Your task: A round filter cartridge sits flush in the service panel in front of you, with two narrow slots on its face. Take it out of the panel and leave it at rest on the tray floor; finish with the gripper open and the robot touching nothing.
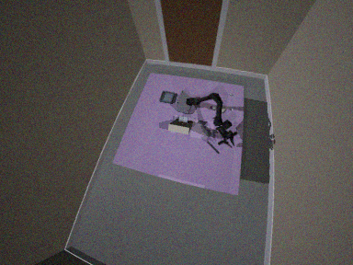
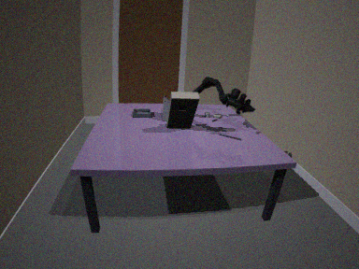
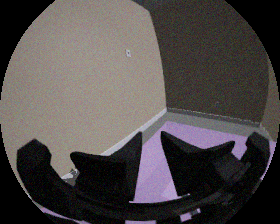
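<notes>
Claw [image 2: 247,106] nearly closed, gripping nothing, high off the purple bench [image 2: 140,145] edge; filter cartridge unseen, presumably in upright service panel [image 2: 181,112]; best swung back, fingertips narrowed for the face slots.

My arm [image 1: 216,105] stands on the table [image 1: 152,156], toward the middle of its far part as the top view has it. The boxy service panel [image 2: 182,109] stands on the table too — nearer the middle, left of my arm's base in the top view and in front of my arm in the exterior view. A small flat tray [image 1: 167,97] lies on the table farther back, well apart from the panel. My claw [image 2: 243,104] hangs out near the table's right edge, beyond the panel — touching nothing. Behind the table stands a door [image 2: 150,42].
</notes>
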